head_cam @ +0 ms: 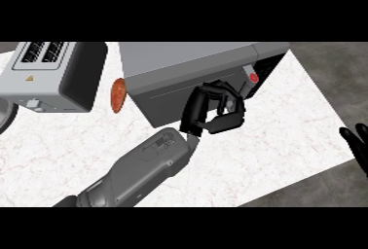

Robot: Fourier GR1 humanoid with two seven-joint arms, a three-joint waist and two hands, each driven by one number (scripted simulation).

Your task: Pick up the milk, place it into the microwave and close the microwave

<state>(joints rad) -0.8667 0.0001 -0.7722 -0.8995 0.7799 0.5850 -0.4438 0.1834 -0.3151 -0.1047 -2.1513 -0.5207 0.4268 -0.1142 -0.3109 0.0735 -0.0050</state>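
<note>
— Where's the left hand (215,109) from where you stand?

— Up against the front of the microwave (187,61), near the right end of its grey door (161,97). The grey forearm (144,168) comes in from the lower left and slants up across the white marbled counter (273,146) to reach it.

— Is it holding anything?

— Not that I can see. The fingers are curled in and the knuckles sit against the door, with only a bit of grey showing between fingers and thumb.

— And the milk?

— I can't spot it from here. The door covers most of the front, and the dark strip at the right end shows only a small red spot (253,77). Whether the carton is behind the door, I can't tell.

— Is the door fully closed?

— Hard to say. It lies close to the body, but the hand hides the edge where it would meet.

— The right hand (357,148)?

— At the right edge, off the counter, fingers straight and pointing up, resting.

— Anything else on the counter?

— A grey toaster (43,82) at the left, and an orange elongated thing (118,95) between it and the microwave, just beside the microwave's left corner
</note>
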